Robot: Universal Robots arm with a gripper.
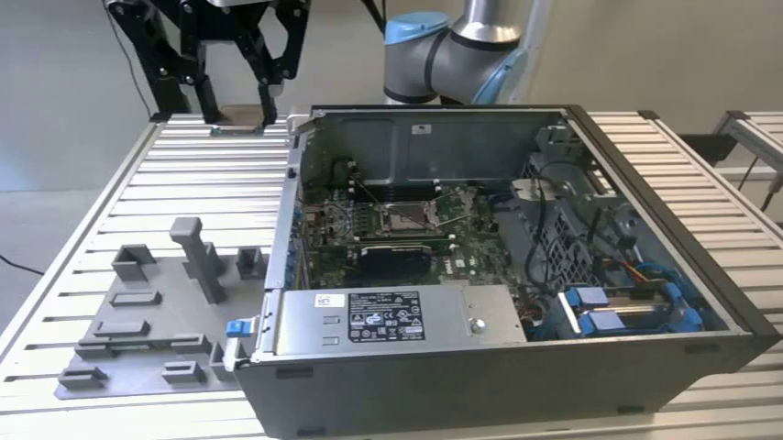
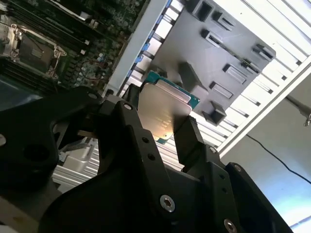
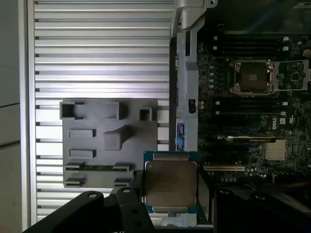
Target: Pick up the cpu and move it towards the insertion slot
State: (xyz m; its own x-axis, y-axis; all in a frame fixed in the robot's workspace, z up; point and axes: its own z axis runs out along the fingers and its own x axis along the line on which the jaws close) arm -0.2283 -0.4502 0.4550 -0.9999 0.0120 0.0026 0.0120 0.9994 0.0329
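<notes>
The cpu (image 3: pixel 169 183) sits flat between the gripper's (image 1: pixel 240 108) fingers (image 2: pixel 190 141), which are clamped on its opposite edges; in both wrist views its pale top faces the camera. In the exterior view the gripper holds it aloft at about 11 o'clock from the open case (image 1: pixel 514 385), above the far edge of the slatted table (image 1: pixel 183 183). The slot (image 1: pixel 402 216) lies at about 4 o'clock from the gripper, on the green board (image 1: pixel 471 246). The grey fixture (image 1: pixel 153 321) lies at 6 o'clock from the gripper.
</notes>
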